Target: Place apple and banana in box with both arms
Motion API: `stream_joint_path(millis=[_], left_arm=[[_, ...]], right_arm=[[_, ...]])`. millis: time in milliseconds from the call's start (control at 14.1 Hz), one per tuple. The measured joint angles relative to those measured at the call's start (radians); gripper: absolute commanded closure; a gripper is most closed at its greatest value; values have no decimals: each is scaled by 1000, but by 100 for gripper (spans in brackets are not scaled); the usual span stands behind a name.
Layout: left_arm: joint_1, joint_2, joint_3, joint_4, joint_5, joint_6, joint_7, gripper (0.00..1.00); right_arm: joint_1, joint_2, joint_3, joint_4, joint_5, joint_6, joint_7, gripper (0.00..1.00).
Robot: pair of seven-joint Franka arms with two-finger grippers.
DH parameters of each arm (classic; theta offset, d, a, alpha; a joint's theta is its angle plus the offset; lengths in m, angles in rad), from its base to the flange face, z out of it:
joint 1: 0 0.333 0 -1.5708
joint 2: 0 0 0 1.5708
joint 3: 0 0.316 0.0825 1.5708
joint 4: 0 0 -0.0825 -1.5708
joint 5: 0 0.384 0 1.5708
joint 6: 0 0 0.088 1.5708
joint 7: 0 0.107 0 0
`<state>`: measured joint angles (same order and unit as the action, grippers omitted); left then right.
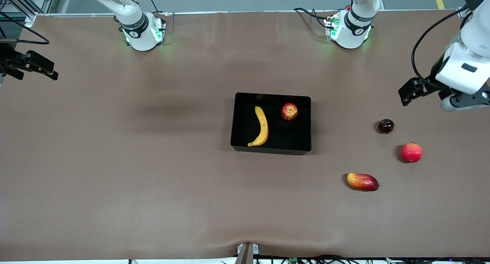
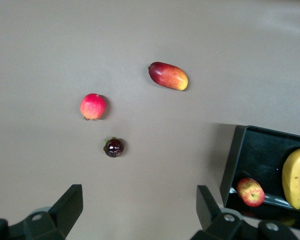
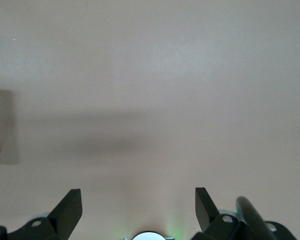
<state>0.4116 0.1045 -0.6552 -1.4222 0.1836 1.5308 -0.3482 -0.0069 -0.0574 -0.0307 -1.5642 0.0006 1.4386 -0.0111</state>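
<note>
In the black box (image 1: 238, 120) — curved yellow banana (image 1: 261, 126), streaked red apple (image 1: 289, 111).
Left gripper (image 2: 137, 207) and right gripper (image 3: 138, 207) — jaws spread, empty, over bare table (image 1: 115, 160).

The bench (image 1: 153, 180) is a broad brown surface with a slight ripple at its edge nearest the front camera. Near its middle sits the box (image 1: 270, 150), black and glossy. Three loose fruits lie toward the left arm's end, well apart from the box and from one another: a small dark fruit (image 1: 386, 126) — farthest from the front camera — then a pinkish-red fruit (image 1: 411, 152), and nearest that camera a long red-yellow fruit (image 1: 362, 181). Both arm bases stand along the bench's top edge.
</note>
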Motion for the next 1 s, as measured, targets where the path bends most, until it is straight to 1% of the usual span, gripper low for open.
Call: stream_joint_path(millis=[142, 213, 427, 498, 569, 782, 995], left_arm=[[-7, -21, 19, -4, -43, -4, 16, 0], [-27, -32, 51, -10, -60, -5, 19, 0], [-161, -64, 227, -45, -122, -4, 40, 0], [-200, -72, 274, -56, -131, -3, 51, 0], [-231, -78, 307, -65, -133, -2, 54, 0], [-272, -87, 340, -80, -133, 5, 54, 0], [-344, -95, 414, -114, -134, 35, 63, 0]], right_arm=[[-1, 0, 0, 0, 0, 0, 0, 0], [-1, 0, 0, 0, 0, 0, 0, 0], [-1, 0, 0, 0, 0, 0, 0, 0], [-1, 0, 0, 0, 0, 0, 0, 0], [-2, 0, 0, 0, 0, 0, 0, 0], [-7, 0, 0, 0, 0, 0, 0, 0], [-8, 0, 0, 0, 0, -1, 0, 0]])
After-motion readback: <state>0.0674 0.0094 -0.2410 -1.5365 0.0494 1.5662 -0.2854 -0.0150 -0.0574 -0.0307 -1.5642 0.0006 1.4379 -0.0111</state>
